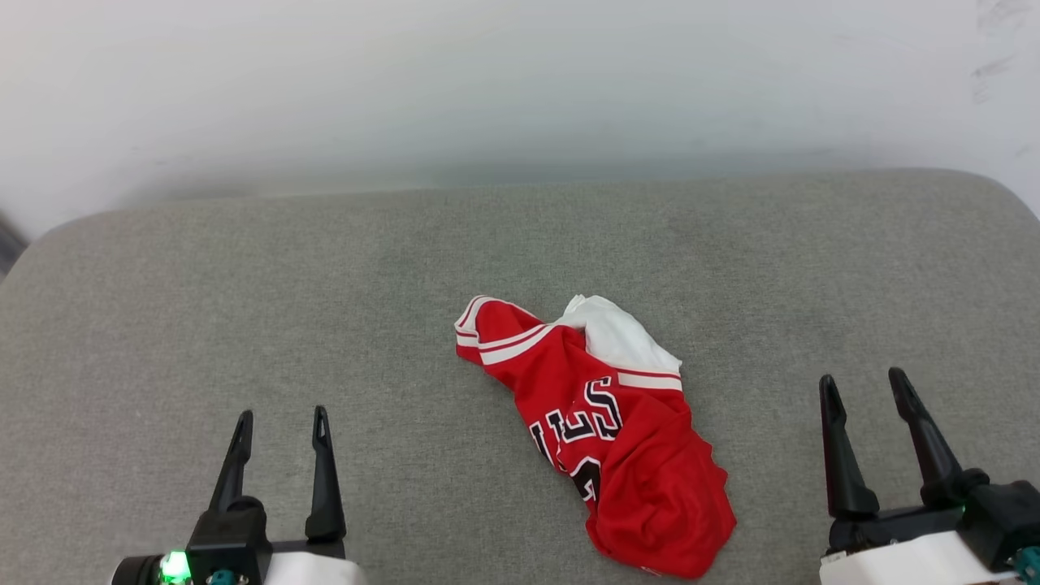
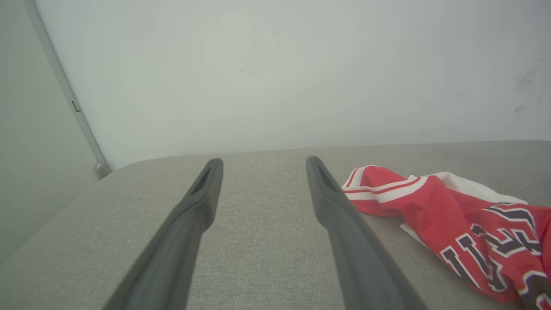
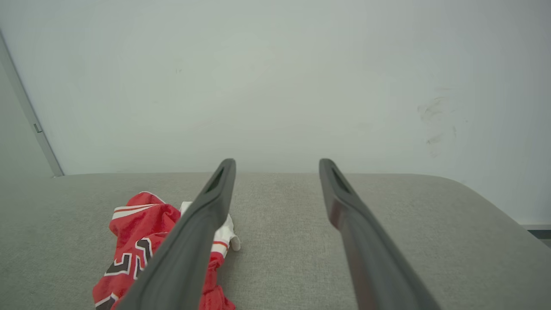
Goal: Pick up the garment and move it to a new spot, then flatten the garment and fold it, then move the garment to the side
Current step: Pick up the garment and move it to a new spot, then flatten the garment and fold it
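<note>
Both grippers sit lowest in the head view, the left gripper (image 1: 282, 413) and right gripper (image 1: 861, 376), each with fingers spread wide and empty. Between them, somewhat nearer the right one, the red jersey (image 1: 617, 431) lies crumpled on the grey cushion (image 1: 244, 284), its white sleeve (image 1: 621, 333) bunched on the far side. A pinch into that heap would likely catch several layers, so it may lift as a wad and resist flattening. The soft upholstery could also snag a fingertip.
</note>
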Controlling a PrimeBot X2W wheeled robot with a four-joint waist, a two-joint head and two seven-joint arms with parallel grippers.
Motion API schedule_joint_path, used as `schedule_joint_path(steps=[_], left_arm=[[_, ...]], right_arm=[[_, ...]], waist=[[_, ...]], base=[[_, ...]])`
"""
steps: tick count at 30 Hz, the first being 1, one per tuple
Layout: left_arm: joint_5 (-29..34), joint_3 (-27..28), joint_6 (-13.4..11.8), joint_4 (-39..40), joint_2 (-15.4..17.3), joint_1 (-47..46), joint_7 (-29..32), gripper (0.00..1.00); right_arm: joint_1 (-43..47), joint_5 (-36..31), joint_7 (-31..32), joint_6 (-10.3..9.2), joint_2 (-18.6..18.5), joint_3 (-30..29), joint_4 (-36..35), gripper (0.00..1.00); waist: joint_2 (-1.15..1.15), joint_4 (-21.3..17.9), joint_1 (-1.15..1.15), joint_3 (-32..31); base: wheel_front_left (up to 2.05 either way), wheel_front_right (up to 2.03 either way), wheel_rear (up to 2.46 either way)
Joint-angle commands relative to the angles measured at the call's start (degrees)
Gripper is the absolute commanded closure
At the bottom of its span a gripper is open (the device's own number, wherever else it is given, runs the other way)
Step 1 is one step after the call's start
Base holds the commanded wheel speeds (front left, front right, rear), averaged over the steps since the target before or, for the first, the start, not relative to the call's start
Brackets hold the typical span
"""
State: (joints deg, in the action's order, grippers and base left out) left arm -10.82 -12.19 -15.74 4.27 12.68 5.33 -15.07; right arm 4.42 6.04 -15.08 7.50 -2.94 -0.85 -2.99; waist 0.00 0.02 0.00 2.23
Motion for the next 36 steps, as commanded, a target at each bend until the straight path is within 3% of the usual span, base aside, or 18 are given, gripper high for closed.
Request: schedule_joint_path(steps=[1, 12, 24, 30, 36], left_arm=[[0.61, 0.56, 0.4, 0.14, -0.49, 0.89, -0.15, 0.0], [4.08, 5.43, 4.8, -0.63, -5.62, 5.12, -0.15, 0.0], [6.1, 8.64, 8.2, -0.89, -8.07, 6.07, -0.15, 0.0], [6.67, 9.7, 9.25, -0.92, -8.8, 5.39, -0.15, 0.0], [6.7, 10.18, 10.02, -0.61, -9.18, 3.48, -0.15, 0.0]], right_arm=[[0.93, 0.38, -0.14, -0.02, 0.11, 0.14, 0.25, 0.0], [3.67, 2.71, -0.14, -0.02, 0.11, 1.05, 1.34, 0.0], [3.39, 2.97, -0.14, -0.02, 0.11, 1.21, 1.28, 0.0], [-1.77, 1.06, -0.14, -0.02, 0.11, 0.84, -0.82, 0.0], [-14.18, -4.95, -0.14, -0.02, -0.2, 2.89, -2.81, 0.0]], waist=[[0.0, -0.16, 0.0, -0.33], [0.0, -0.11, 0.0, -2.04], [0.0, 0.03, 0.0, -2.19], [0.0, 0.2, 0.0, -1.51], [0.0, 0.54, 0.0, 0.93]], base=[[0.0, 0.0, 0.0], [0.0, 0.0, 0.0], [0.0, 0.0, 0.0], [0.0, 0.0, 0.0], [0.0, 0.0, 0.0]])
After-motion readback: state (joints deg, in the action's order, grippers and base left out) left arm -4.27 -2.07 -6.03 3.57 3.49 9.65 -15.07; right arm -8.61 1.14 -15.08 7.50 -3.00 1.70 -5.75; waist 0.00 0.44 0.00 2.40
